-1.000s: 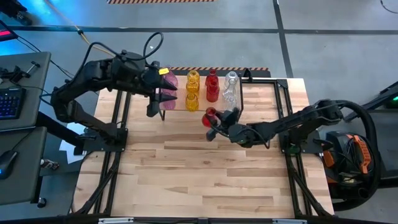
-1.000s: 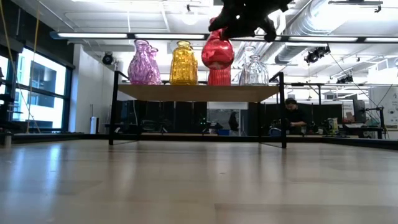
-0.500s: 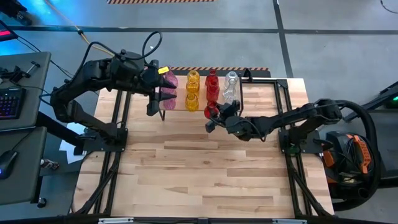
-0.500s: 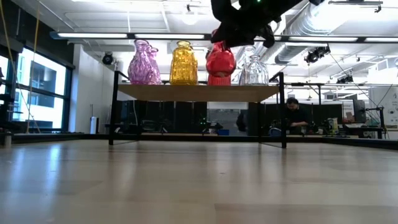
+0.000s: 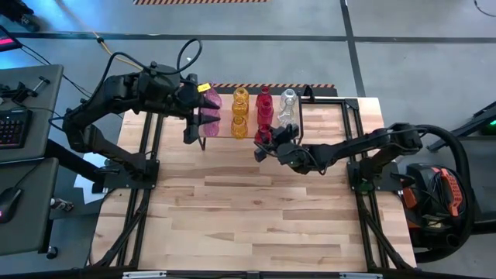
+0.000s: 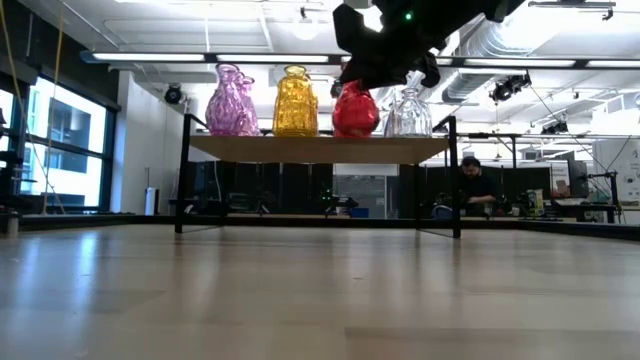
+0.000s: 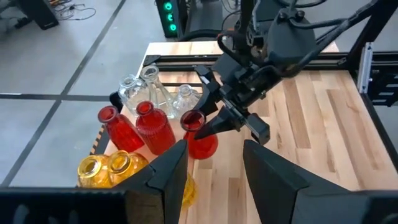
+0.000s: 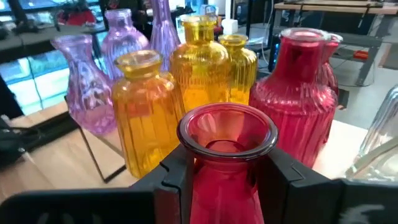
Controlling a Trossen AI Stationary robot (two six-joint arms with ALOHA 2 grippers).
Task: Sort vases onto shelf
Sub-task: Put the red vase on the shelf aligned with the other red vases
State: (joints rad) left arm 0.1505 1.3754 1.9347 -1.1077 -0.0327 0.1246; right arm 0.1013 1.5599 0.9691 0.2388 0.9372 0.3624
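The shelf stands at the table's far middle. On it are pink vases, yellow vases, red vases and clear vases. My right gripper is shut on another red vase at the shelf's near edge, in front of the red ones. In the low view its base is level with the shelf top; I cannot tell if it touches. My left gripper hovers open and holding nothing above the shelf's left end, by the pink vases. My right gripper pinches the red vase's neck just under the rim, one finger on each side. The fingers come nearly level from the table's right and near side. The vase stands upright, its body below the fingers at the shelf's near edge.
The shelf's black frame rims the vases. Black rails run along both sides of the wooden tabletop, whose near half is bare. A person sits far behind the table.
My right gripper has carried the red vase toward the table's far edge and downward, from in front of the shelf to its near edge. The vase stays upright and has sunk to the shelf top's level beside the other red vases.
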